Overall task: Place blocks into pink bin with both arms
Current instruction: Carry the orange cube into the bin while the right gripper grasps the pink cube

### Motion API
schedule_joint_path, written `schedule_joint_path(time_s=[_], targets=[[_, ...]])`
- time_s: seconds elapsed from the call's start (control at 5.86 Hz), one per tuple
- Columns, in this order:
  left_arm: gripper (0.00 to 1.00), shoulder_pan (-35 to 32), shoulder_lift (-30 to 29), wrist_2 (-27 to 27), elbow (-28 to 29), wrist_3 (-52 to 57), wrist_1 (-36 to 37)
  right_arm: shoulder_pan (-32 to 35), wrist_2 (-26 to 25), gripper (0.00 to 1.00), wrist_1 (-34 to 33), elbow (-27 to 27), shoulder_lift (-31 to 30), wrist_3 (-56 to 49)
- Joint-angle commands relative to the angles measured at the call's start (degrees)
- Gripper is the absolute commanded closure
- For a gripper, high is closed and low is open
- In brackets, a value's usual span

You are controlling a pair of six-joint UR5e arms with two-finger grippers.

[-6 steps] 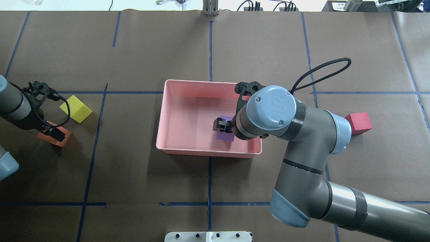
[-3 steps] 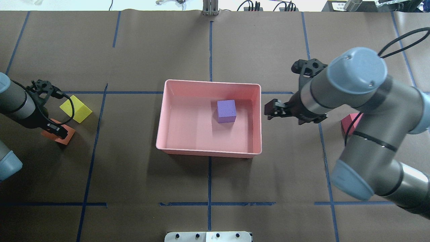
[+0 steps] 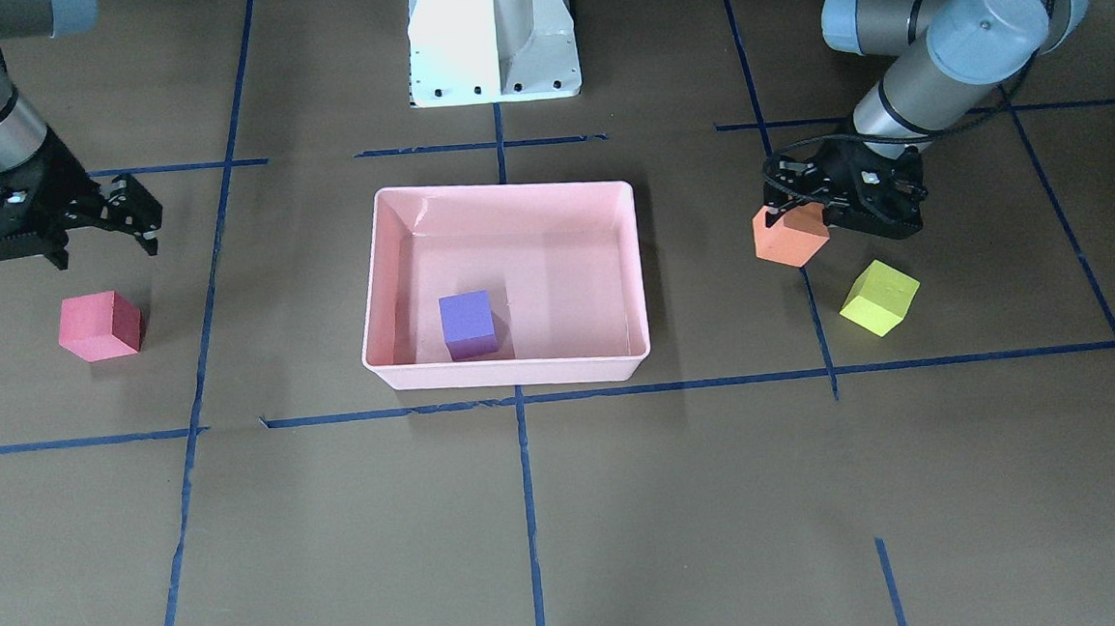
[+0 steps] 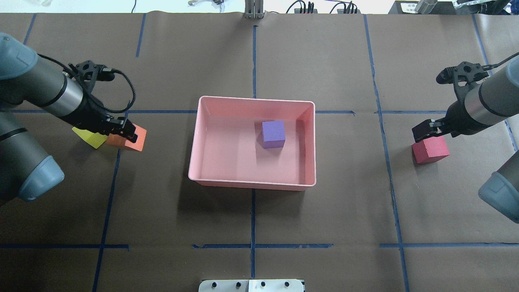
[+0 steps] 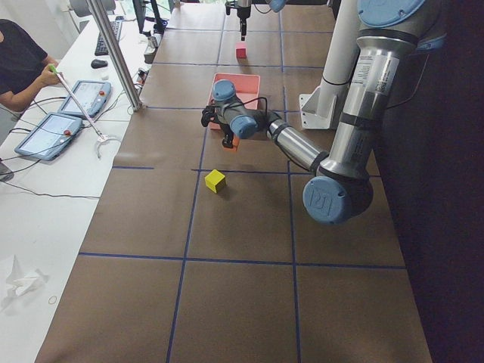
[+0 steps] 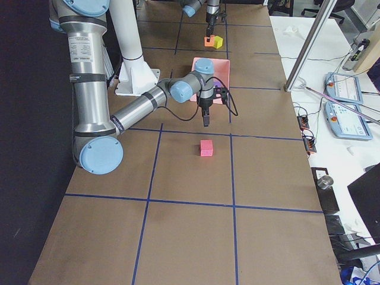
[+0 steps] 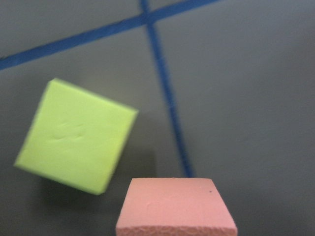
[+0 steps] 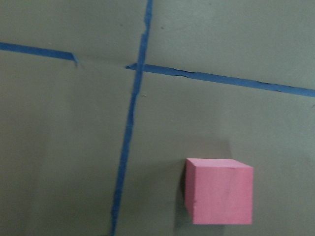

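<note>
1. The table (image 4: 324,211) is covered in brown paper crossed by blue tape lines. No writing shows on it.
2. The left arm (image 4: 36,93) and right arm (image 4: 490,101) come in from opposite sides. Only the left side view shows a raised mark on a left-arm joint cap; it looks like "UR".
3. The pink bin (image 4: 227,183) sits at the table's middle and bears no label.
4. The left gripper (image 4: 125,132) is clenched on the orange block (image 3: 790,236). The left side view shows this block lifted off the paper, which the overhead view does not. The left wrist view shows it as a pale salmon top face at the bottom edge.
5. The right gripper (image 3: 103,242) hangs with its fingers spread, holding nothing. The right side view shows it above the table.
6. The purple block (image 4: 273,134) rests on the bin floor.
7. The red-pink block (image 4: 430,149) lies on the paper well outside the bin, near the right gripper but apart from it.
8. The yellow-green block (image 3: 879,297) lies on the paper. The front view shows it whole and apart from the orange block; overhead, the left gripper hides most of it.
</note>
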Motion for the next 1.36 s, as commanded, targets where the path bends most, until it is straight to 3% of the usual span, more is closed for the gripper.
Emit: schedule_joint_path(time_s=[0.0, 0.34, 0.68, 0.85, 1.02, 1.19], targets=[[0.93, 2.06, -9.74, 0.27, 0.44, -14.46, 0.15, 1.15, -0.07, 0.0, 2.59, -4.33, -2.41, -7.73], [0.92, 8.9, -15.29, 7.97, 4.64, -19.34, 0.15, 1.94, 0.1, 0.0, 10.31, -10.12, -2.16, -7.33], [0.88, 14.52, -18.05, 15.62, 7.57, -21.3, 0.06, 1.68, 1.76, 0.0, 10.61, -13.02, 0.11, -3.67], [0.73, 17.08, -18.05, 20.01, 7.66, -21.3, 0.06, 1.59, 2.38, 0.0, 10.87, -14.52, 0.82, -3.46], [0.56, 17.63, -18.05, 20.83, 7.66, -21.3, 0.06, 1.59, 6.39, 0.0, 10.96, -16.54, 2.31, -2.59], [0.12, 17.72, -17.79, 20.93, 7.57, -21.22, -0.03, 1.16, 6.52, 0.0, 10.97, -18.04, 2.5, -2.15]])
